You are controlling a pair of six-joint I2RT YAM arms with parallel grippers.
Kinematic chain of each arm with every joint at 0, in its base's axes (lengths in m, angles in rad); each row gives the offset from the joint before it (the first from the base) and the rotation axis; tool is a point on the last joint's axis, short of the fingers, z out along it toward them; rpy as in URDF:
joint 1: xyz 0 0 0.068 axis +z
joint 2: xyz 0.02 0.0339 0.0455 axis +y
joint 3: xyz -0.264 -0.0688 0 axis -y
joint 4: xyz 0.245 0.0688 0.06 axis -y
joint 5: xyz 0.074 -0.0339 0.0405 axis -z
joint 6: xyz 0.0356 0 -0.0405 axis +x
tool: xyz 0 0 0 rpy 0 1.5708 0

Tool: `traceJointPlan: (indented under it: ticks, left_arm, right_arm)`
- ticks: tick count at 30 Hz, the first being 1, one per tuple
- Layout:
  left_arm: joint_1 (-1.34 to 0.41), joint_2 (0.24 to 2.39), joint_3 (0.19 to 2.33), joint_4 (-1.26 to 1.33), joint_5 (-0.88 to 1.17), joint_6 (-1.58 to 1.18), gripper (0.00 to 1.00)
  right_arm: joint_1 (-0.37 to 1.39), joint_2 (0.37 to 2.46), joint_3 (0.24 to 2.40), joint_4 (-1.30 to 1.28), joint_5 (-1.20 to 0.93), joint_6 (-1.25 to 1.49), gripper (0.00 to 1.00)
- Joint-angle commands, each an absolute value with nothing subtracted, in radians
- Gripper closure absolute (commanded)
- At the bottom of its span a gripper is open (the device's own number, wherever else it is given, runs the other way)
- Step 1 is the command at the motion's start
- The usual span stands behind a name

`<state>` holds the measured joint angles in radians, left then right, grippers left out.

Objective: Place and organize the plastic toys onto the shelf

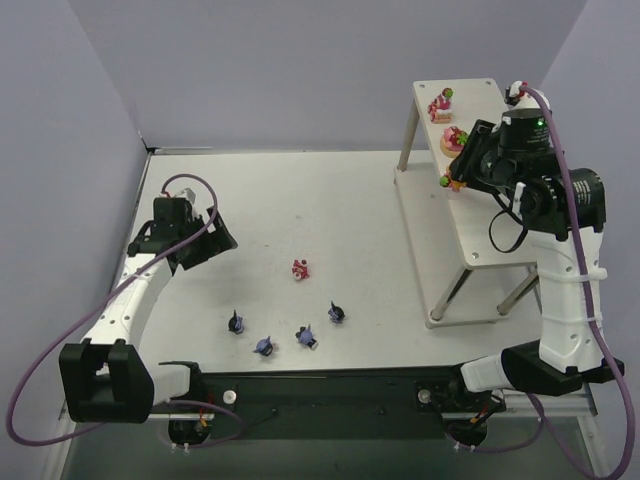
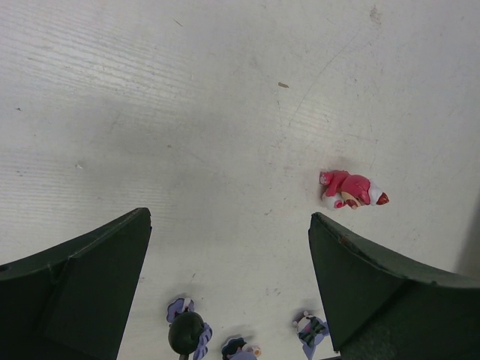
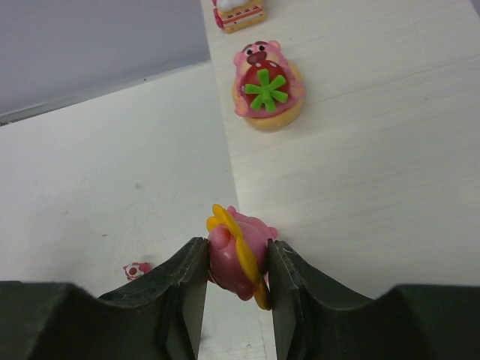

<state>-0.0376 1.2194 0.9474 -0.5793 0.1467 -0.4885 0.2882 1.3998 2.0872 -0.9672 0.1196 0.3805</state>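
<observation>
My right gripper [image 1: 455, 180] [image 3: 236, 247] is shut on a pink toy with yellow petals [image 3: 241, 259], held at the left edge of the off-white shelf's top board [image 1: 490, 215] [image 3: 375, 157]. Two bright toys [image 1: 440, 102] [image 1: 453, 137] stand on that board; the right wrist view shows them as a strawberry one [image 3: 266, 86] and a cake one [image 3: 238, 11]. A red toy [image 1: 300, 268] [image 2: 352, 189] lies on the table. Dark blue-purple toys [image 1: 236, 322] [image 1: 264, 346] [image 1: 306, 337] [image 1: 337, 313] stand near the front. My left gripper [image 1: 205, 240] [image 2: 229, 217] is open and empty above the table.
The shelf's slim legs [image 1: 405, 135] and lower board [image 1: 440, 270] stand at the right of the white table [image 1: 300, 200]. Grey walls close the back and sides. The black base bar [image 1: 330, 385] runs along the near edge.
</observation>
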Motion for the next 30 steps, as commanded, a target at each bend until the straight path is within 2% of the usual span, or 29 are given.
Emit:
traceJointPlan:
  ticks: [1,9,24,30]
  left_arm:
    - [-0.046,1.241,0.963,-0.522,0.176,-0.482,0.04]
    - [-0.055,1.243,0.953,-0.517,0.179,-0.48,0.04]
    - [-0.055,1.243,0.951,-0.517,0.178,-0.482,0.04]
    - [-0.055,1.244,0.951,-0.517,0.176,-0.482,0.04]
  right_arm:
    - [0.212,1.362,2.083,-1.038,0.02,0.391,1.0]
    - [0.075,1.405,2.111,-1.072,-0.123,0.361,1.0]
    - [0.031,1.468,2.148,-1.086,-0.153,0.364,1.0]
    - [0.023,1.476,2.154,-1.092,-0.146,0.356,0.93]
